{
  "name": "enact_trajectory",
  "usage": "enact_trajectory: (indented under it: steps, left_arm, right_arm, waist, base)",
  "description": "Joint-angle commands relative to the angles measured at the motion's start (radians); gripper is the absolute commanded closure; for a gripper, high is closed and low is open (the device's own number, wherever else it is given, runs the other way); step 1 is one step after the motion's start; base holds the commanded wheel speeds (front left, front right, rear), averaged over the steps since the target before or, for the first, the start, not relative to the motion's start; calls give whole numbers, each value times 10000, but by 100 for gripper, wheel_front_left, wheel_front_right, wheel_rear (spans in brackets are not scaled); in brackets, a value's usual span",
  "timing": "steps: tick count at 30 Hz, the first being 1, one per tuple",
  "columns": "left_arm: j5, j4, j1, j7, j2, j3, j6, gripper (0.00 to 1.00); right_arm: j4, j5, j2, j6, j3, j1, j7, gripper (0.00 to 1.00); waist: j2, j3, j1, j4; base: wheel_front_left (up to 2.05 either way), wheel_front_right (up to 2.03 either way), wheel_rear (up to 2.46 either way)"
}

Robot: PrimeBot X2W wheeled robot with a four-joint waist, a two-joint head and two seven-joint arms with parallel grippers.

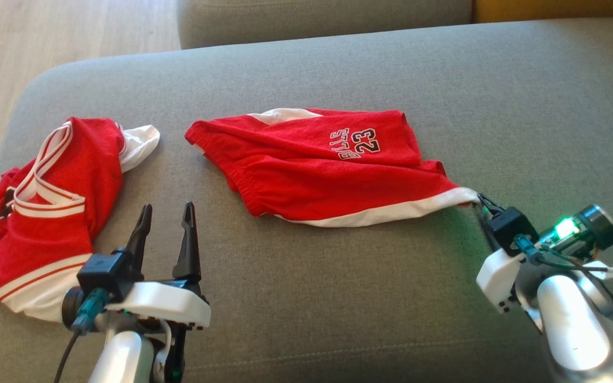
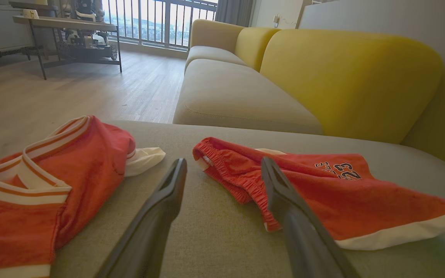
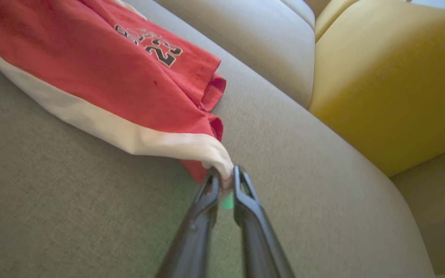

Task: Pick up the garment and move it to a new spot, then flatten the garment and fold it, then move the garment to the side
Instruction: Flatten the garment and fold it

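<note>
Red fabric shorts w/ white hem (image 1: 317,165) lie mid-frame on grey sofa cushion (image 1: 338,298). R gripper (image 1: 481,202), lower right, clamps hem corner (white trim); L gripper (image 1: 168,207), lower left, jaws spread, empty.

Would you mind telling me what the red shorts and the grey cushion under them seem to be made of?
The red shorts: likely a soft knit sports fabric, matte; it creases and drapes limply. The grey cushion: woven upholstery cloth, matte; a fine weave texture shows in the right wrist view.
</note>
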Motion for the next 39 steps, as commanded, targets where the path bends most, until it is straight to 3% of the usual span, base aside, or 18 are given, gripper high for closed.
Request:
enact_trajectory:
  steps: [1,9,15,23,32,39]
  left_arm:
    - [50,-237,-449,-122,-2,245,-20,0]
    - [70,124,-529,-122,-20,100,-82,0]
    - [139,665,-572,-122,-19,-70,-249,0]
    - [397,2222,-1224,98,97,-612,-578,0]
    - [845,4117,-2227,329,304,-694,-43,0]
    - [816,5042,-2913,102,286,-809,-216,0]
  right_arm:
    - [-111,95,-83,-4,274,-104,77,0]
    - [-79,1042,342,-4,351,110,47,0]
    - [-1267,3175,836,-4,-493,406,-435,0]
    - [-2564,5091,870,-4,-246,688,-584,0]
    - [-2983,5664,872,-4,-157,733,-522,0]
    - [-3067,5766,872,-4,-192,695,-558,0]
  waist:
    - [0,48,0,-41]
    - [0,21,0,-268]
    - [0,51,0,-589]
    - [0,387,0,-1294]
    - [0,761,0,-1810]
    - [0,941,0,-1965]
  base:
    - [0,0,0]
    - [0,0,0]
    - [0,0,0]
    - [0,0,0]
    - [0,0,0]
    - [0,0,0]
